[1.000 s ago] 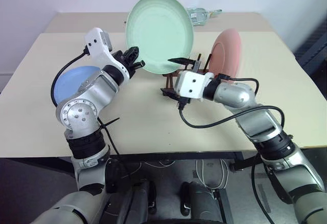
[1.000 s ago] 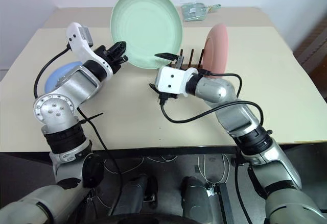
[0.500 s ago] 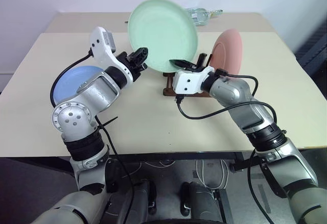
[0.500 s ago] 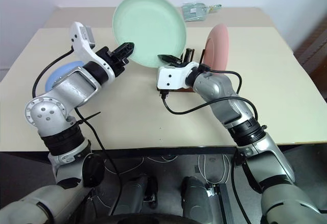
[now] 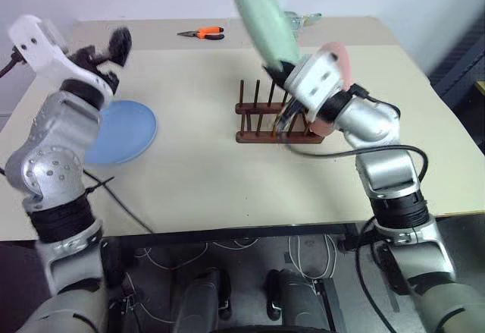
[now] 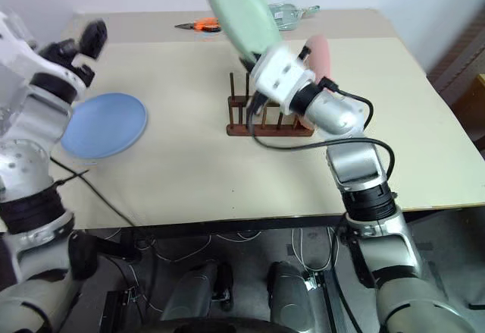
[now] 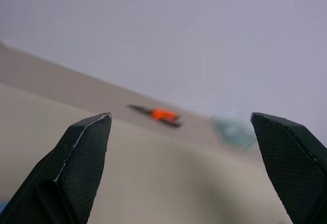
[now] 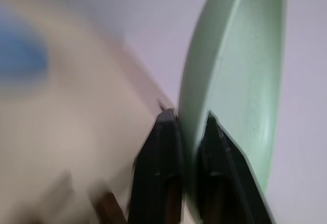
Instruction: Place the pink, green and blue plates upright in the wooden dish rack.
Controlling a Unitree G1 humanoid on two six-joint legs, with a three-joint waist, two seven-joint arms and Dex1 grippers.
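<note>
My right gripper (image 5: 281,67) is shut on the lower rim of the green plate (image 5: 260,16), which it holds edge-on above the wooden dish rack (image 5: 267,121); in the right wrist view both fingers (image 8: 166,137) pinch the green plate (image 8: 240,81). The pink plate (image 5: 340,54) stands upright at the rack's right end, partly hidden behind my right hand. Left of the rack, the blue plate (image 5: 121,130) lies flat on the table. My left gripper (image 5: 114,47) hovers open and empty above the table's far left, its fingers (image 7: 87,142) spread wide.
Orange-handled pliers (image 5: 204,33) lie at the back of the table, with a clear bag-like item (image 5: 303,19) behind the green plate. The rack's left pegs (image 5: 250,98) stand free. Bare tabletop (image 5: 197,174) stretches in front of the rack.
My left gripper opened, let go of the green plate and swung away to the left. My right gripper shut on the plate's rim, lifted it and turned it edge-on.
</note>
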